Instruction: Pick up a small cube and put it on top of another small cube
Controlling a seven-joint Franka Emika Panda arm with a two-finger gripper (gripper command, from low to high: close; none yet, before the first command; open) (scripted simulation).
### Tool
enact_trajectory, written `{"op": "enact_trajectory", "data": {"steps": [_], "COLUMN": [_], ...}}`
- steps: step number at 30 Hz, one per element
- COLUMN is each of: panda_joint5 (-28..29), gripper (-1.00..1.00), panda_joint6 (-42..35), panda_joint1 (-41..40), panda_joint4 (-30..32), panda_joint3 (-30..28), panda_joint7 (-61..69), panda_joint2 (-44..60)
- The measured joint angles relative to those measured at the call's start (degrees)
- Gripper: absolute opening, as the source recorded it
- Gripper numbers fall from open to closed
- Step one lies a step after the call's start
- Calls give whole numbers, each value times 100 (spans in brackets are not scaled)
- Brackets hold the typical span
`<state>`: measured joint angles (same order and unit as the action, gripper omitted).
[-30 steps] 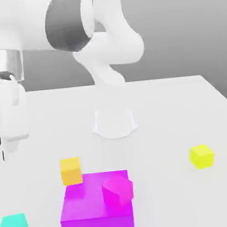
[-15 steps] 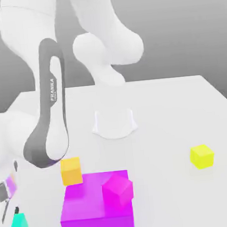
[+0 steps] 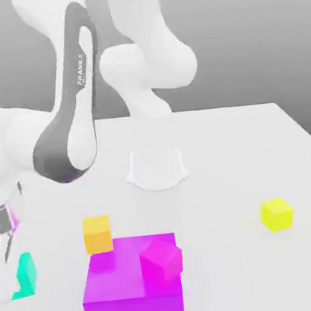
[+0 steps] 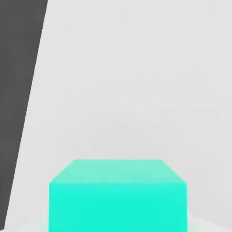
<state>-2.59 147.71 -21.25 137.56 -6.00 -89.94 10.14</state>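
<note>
The small teal cube [image 3: 26,272] hangs at the exterior view's far left, a little above the white table [image 3: 225,151]. My gripper [image 3: 17,278] is shut on it, and the hand reaches down from the left edge over the cube. Seen from the hand view, the teal cube [image 4: 118,195] sits close up, with pale table surface beyond it. Part of the cube's left side is hidden behind a finger in the exterior view.
A big magenta block [image 3: 132,281] stands near the front, with a small magenta cube [image 3: 162,261] on its top. An orange cube [image 3: 97,233] touches the block's back left corner. A yellow cube [image 3: 277,213] lies at the right. The arm's base [image 3: 157,168] is behind.
The hand came down over the teal cube at the front left and its fingers shut on it. The cube now sits higher in the exterior view than before.
</note>
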Motion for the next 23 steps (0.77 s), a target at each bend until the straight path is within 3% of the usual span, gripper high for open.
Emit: {"op": "enact_trajectory", "data": {"steps": [14,19,20,23], "panda_joint5": [401,385,379,379], "gripper": [-100,-100,100,100], "panda_joint6": [-902,87,234,234], "panda_joint1": [455,489,492,492], "panda_joint4": [1926,2236,2266,2266], "panda_joint3": [228,228,227,227], "panda_joint7": [1249,1355,1360,1361], "panda_joint2": [-2836,-2155,-2039,-2039]}}
